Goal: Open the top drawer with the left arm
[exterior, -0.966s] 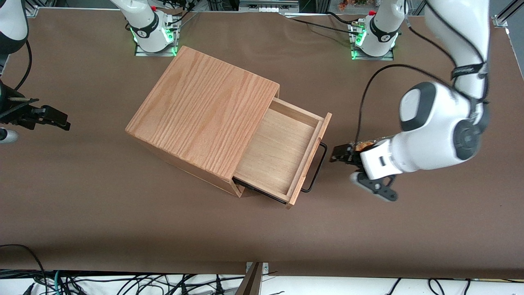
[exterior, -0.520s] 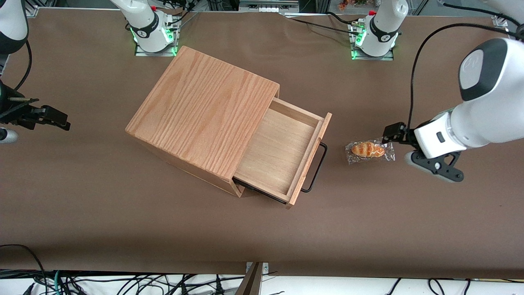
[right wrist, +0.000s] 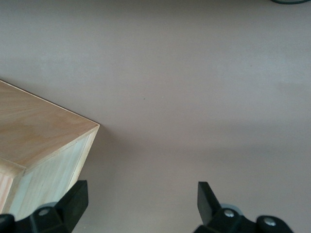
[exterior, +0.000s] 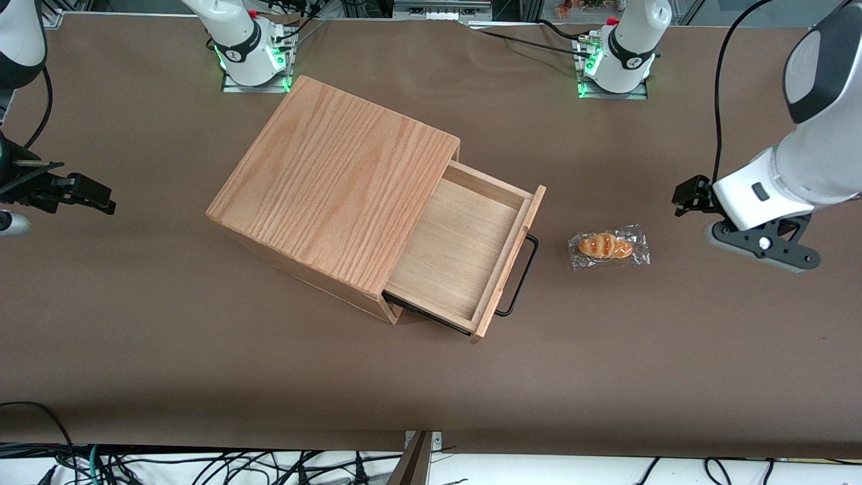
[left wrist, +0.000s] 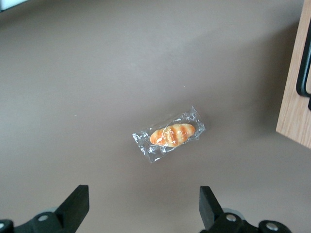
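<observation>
The top drawer stands pulled well out of the big oak box; its pale bottom shows and nothing lies in it. Its black wire handle hangs free on the oak front. The left arm's gripper hovers above the table toward the working arm's end, well apart from the handle. In the left wrist view the gripper is open and empty, with a wrapped bread roll on the table ahead of it. The drawer front and handle show at that view's edge.
The wrapped bread roll lies on the brown table between the drawer handle and the gripper. The two arm bases stand farther from the front camera than the box.
The left arm's gripper has drawn away from the drawer handle toward the working arm's end, uncovering the bread roll it was over. The drawer has not moved.
</observation>
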You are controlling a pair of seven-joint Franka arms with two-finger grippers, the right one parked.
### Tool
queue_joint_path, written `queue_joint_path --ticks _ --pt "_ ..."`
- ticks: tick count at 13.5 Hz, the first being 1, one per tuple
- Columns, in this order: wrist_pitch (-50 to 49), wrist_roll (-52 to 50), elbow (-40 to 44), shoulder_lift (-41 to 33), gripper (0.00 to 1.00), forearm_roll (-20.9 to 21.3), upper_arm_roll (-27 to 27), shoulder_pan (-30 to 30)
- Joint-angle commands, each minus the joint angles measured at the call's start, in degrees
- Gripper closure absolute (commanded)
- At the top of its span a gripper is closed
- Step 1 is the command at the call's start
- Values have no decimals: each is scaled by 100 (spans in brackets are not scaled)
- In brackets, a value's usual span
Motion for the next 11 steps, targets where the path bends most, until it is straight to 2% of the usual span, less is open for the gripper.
queue_joint_path --ticks 1,6,9,11 --pt "724 -921 -1548 -1075 0 -48 -20 208" --pt "1183 -1022 -2474 -1789 0 -234 -29 393" --pt "1227 -1022 -2756 -1957 0 -471 -29 402" --pt "1192 -1022 -2739 -1940 0 -462 -29 402"
